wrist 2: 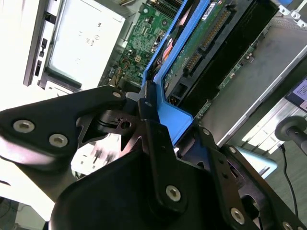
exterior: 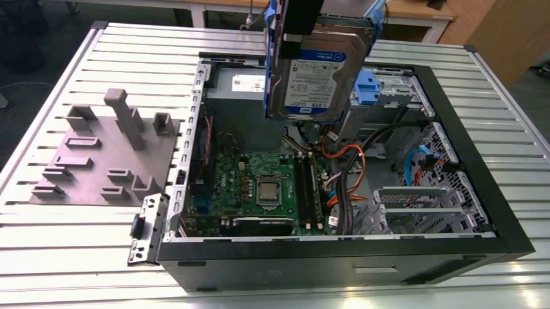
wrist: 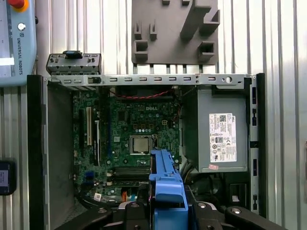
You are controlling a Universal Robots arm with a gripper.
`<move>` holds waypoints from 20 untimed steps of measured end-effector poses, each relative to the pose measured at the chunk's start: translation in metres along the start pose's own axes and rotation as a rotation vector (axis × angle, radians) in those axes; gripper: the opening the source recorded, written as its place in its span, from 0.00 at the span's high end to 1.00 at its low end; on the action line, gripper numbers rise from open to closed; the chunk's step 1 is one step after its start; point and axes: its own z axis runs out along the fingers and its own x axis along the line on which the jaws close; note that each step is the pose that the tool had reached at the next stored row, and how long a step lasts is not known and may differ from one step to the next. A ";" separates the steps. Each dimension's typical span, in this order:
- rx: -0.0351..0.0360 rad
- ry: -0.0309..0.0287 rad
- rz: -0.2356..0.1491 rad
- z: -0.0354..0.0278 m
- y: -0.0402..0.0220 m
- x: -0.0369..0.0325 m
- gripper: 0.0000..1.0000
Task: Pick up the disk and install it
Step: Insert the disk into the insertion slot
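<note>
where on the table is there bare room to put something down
Bare table slats in front of the grey fixture plate, and along the computer case at the exterior view's right. Inside the case is crowded: cables, motherboard, the disk above.

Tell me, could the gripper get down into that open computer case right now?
Probably yes: the case lies open-sided upward, and the gripper, holding the disk, hangs above it with nothing between.
</note>
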 end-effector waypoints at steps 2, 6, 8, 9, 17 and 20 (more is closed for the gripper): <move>0.0000 0.0001 0.000 -0.0001 -0.0001 0.0026 0.64; 0.0000 0.0001 0.000 -0.0002 -0.0002 0.0070 0.64; 0.0000 0.0004 0.000 -0.0002 -0.0004 0.0083 0.64; 0.0000 0.0005 0.000 -0.0002 -0.0006 0.0089 0.64; 0.0000 0.0008 0.000 0.0000 -0.0147 0.0092 0.64; 0.0001 0.0008 0.000 0.0001 -0.0175 0.0091 0.64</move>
